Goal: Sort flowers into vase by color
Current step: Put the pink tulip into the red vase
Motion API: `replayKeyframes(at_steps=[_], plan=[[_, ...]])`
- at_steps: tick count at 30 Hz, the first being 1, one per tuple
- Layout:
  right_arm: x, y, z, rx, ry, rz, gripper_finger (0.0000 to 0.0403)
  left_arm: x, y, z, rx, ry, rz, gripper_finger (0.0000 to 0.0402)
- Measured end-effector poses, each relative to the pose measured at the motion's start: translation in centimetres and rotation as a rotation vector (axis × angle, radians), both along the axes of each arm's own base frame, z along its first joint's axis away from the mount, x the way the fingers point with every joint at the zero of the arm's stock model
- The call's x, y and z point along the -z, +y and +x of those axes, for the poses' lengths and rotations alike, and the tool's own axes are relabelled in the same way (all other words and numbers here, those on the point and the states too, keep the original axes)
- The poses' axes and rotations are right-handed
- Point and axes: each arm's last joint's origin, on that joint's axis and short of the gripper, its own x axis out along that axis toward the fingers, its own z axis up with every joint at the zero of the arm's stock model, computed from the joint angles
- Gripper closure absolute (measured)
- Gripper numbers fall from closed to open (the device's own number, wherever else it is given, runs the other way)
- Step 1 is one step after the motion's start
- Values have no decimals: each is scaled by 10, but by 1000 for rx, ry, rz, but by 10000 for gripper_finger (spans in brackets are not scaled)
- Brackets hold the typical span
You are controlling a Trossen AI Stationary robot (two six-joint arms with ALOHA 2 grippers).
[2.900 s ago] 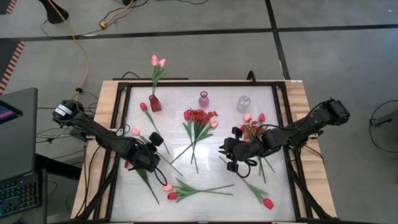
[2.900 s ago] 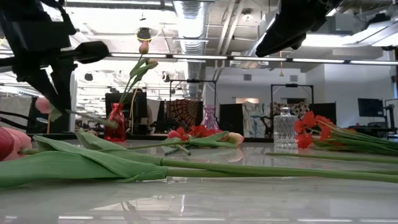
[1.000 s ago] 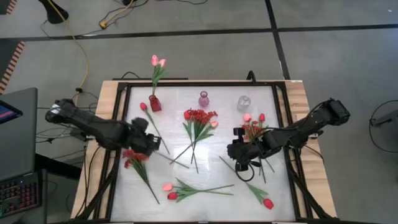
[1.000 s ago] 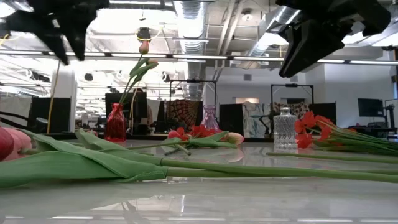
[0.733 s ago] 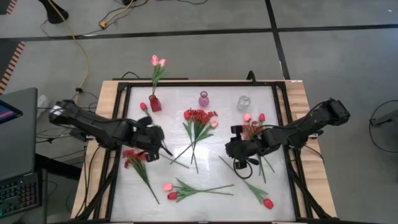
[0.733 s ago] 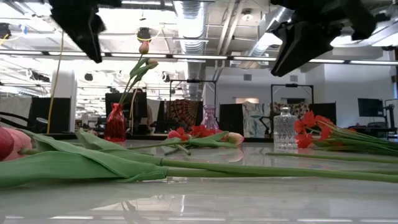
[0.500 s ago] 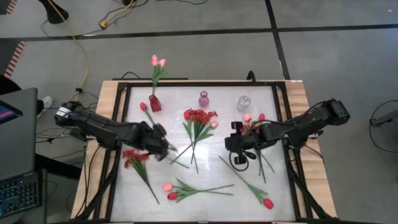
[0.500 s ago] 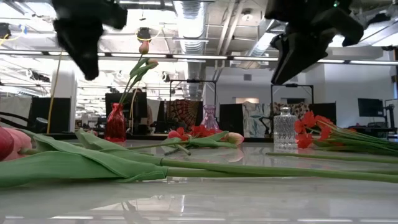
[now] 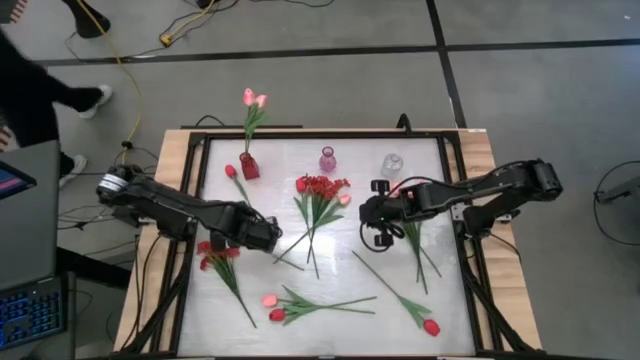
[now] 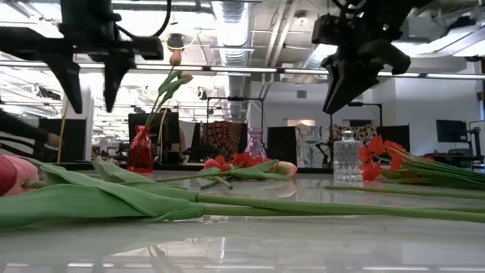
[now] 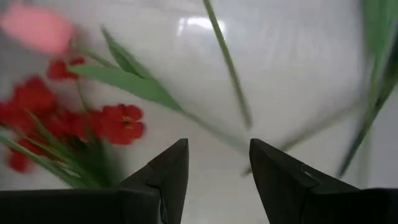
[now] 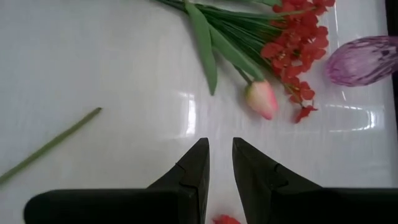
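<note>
Left tool (image 9: 272, 236): arm reaches in from the left edge of the surface (image 9: 330, 290), stretched low toward the middle. Fingers (image 11: 168, 171) stand apart with a clear gap, nothing between them. It hangs above the surface, just right of a spray of small red blossoms (image 9: 213, 252) and close to the stem ends of the central bunch.

Right tool (image 9: 368, 212): arm reaches in from the right edge, forearm running leftward, wrist pointing at the central bunch. Fingers (image 12: 193, 171) stand narrowly apart, holding nothing. It hovers above bare surface, just right of a pale pink tulip (image 12: 262, 99).

Flowers, central bunch (image 9: 318, 200): red blossom sprays with the pink tulip, lying on the surface, heads toward the far side.

Flowers, near side: a pink and a red tulip (image 9: 274, 308) lying together; a single red tulip (image 9: 431, 327) at the near right; loose stems (image 9: 415, 245) under the right arm.

Red vase (image 9: 249, 165): far left, upright, holding pink tulips (image 9: 253, 99). A red tulip (image 9: 231, 172) lies beside it.

Purple vase (image 9: 328, 159): far middle, upright.

Clear vase (image 9: 392, 165): far right, upright.
</note>
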Motion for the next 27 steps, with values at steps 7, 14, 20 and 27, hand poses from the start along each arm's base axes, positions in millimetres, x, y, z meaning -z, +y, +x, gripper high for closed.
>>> replayKeyframes(at_steps=[7, 14, 20, 27], plan=[[1, 1, -1, -41, 26, -20, 306, 29, -12, 19, -255, -18, 45, 244], [1, 1, -2, -87, 52, -49, 306, 59, -19, 25, -323, 153, -43, 244], [2, 1, -4, -97, 72, -56, 306, 54, -18, 24, -334, 133, -32, 244], [3, 2, -5, -126, 82, -1, 306, 57, -8, 27, -339, 106, 55, 244]])
